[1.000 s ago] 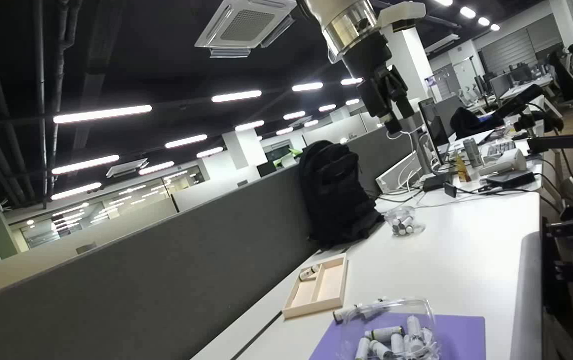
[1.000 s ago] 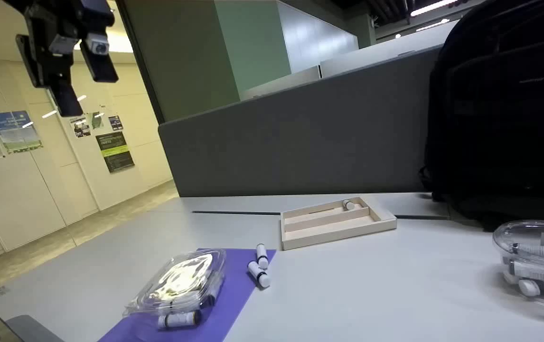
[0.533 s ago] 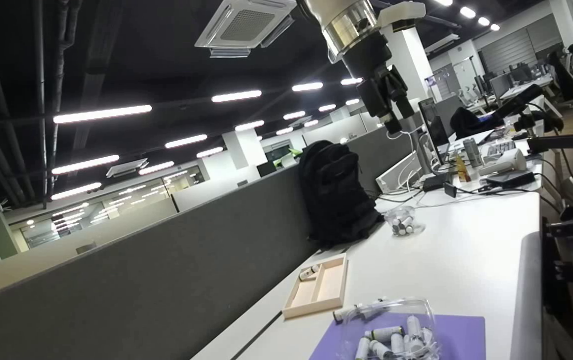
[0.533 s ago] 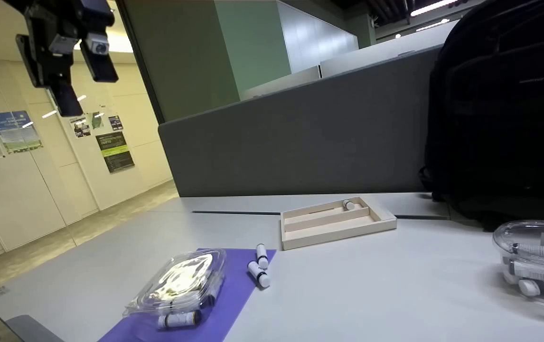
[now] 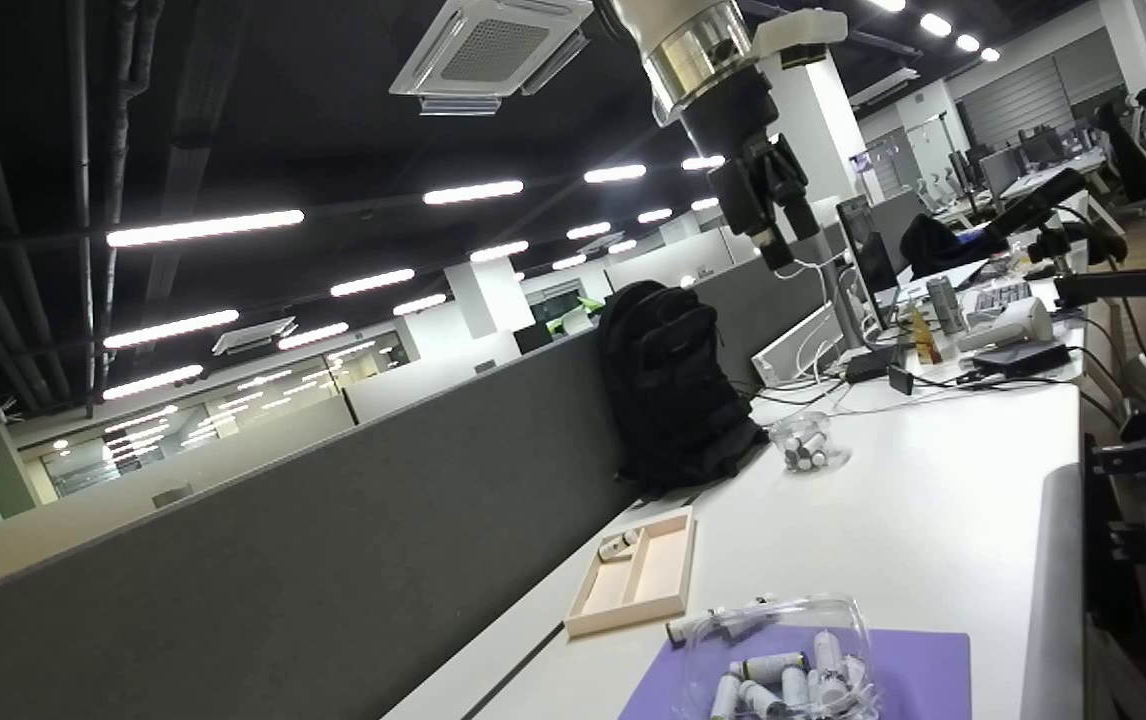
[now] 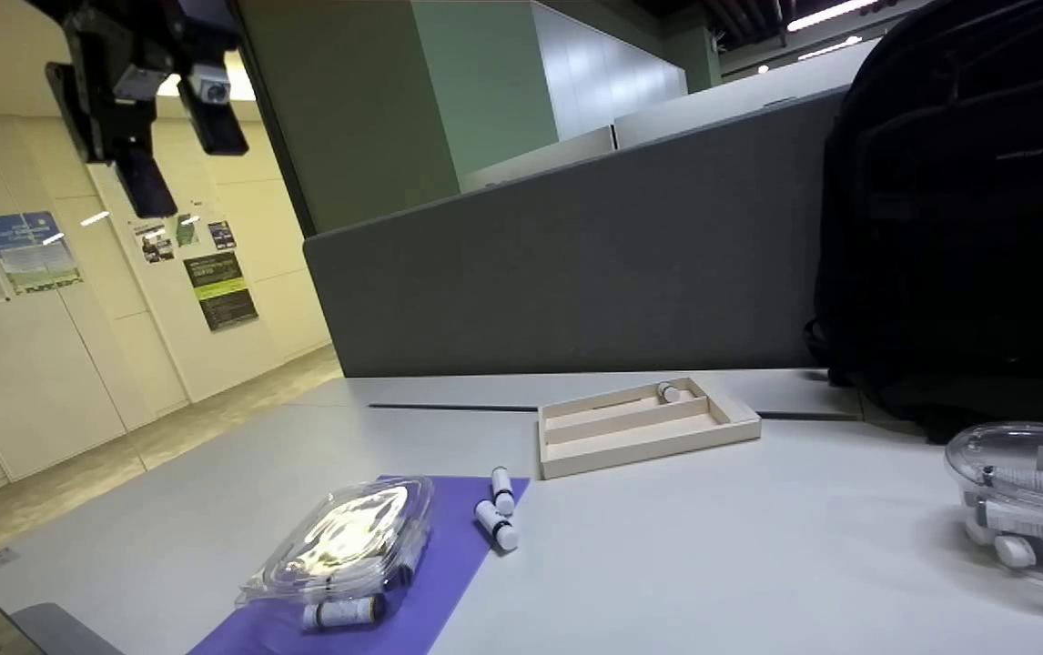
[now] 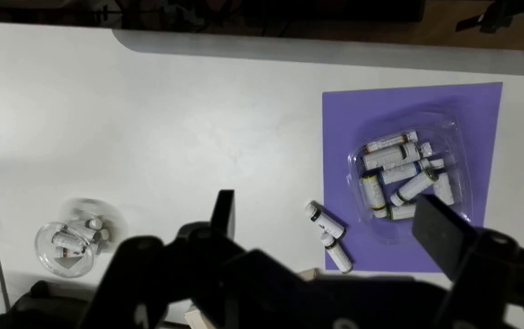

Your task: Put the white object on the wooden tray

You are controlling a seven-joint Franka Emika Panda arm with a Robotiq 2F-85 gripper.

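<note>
Purple mat [image 7: 342,119] w/ clear tub [image 6: 349,532]; 2 btls [image 7: 328,224] btwn tub & wooden tray [image 6: 649,451]; backpack [image 5: 678,390] nr tray; jaws spread.

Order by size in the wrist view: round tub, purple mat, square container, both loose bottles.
1. Purple mat
2. Square container
3. Round tub
4. Upper loose bottle and lower loose bottle: too alike to rank
</note>
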